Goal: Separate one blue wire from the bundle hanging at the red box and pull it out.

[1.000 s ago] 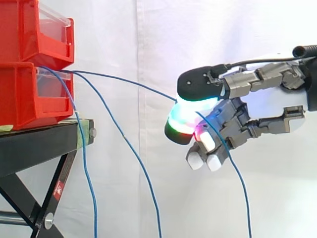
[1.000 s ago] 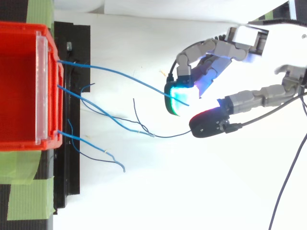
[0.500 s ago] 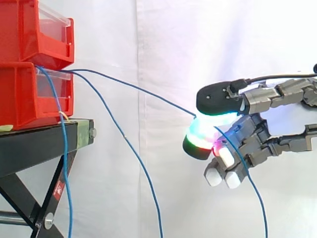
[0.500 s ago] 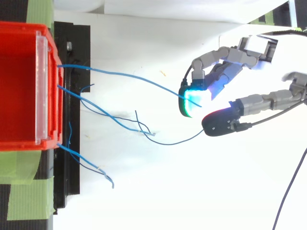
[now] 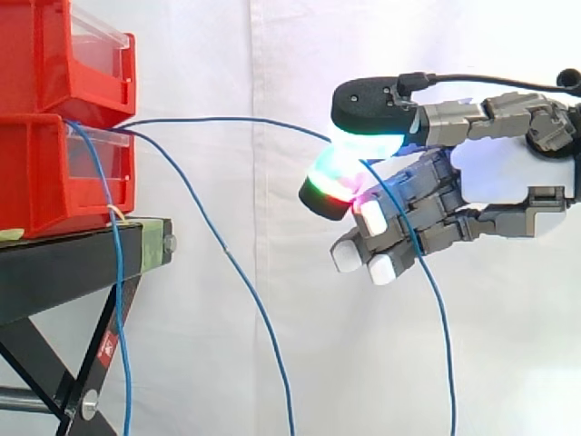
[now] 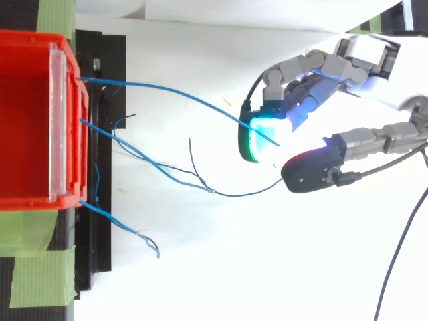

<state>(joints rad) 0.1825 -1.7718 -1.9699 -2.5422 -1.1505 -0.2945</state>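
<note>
- Blue wire is the one singled out: it leaves the front of the lower red box, arcs level across open air to the hand, then drops past the fingers and out of the bottom of the side view.
- Its two neighbours hang apart from it, one sloping down from the same box front, the other falling close by the black stand.
- From above, the chosen wire runs clear of the loose tangle on the floor below.
- The hand is curled, with the wire passing between the dark thumb pad on top and a glowing fingertip beneath. It looks like a pinch on the wire, though I can't make out the contact itself.
- Separating seems done to me; the pulling is the step in hand, as the near end sits at the box.
- The span has a gentle bow, so I'd judge some slack remains.
- Next calls for a firm pinch and a steady draw away from the box, until the end slips free without dragging the others.
</note>
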